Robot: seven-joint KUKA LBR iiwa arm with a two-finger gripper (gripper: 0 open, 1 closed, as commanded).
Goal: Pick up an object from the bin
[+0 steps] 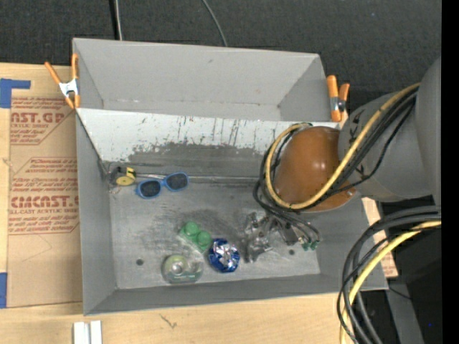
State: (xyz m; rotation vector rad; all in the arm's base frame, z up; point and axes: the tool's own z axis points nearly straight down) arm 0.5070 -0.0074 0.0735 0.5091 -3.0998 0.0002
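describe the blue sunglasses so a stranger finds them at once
In the grey bin, look along the foot of the scratched back wall, toward the view's left. A pair of blue sunglasses lies there beside a little yellow thing. Its two joined lenses set it apart; the other blue thing is a ball nearer the front.

Light comes from above, moderately bright and fairly even. The far wall of the grey bin (201, 70) is its palest surface, flatly lit with no hard shadow. The left wall lies in duller shade, and the floor is dimmer than the far wall. A soft, blurred-edged shadow spreads under the arm (401, 149) on the right, darkening the floor around the pincer (258, 239). The orange cover (308, 167) carries a faint sheen on its far left curve. Small glints sparkle on the blue foil ball (224, 256) and the clear round thing (181, 268). The ground beyond the far rim stays dark.
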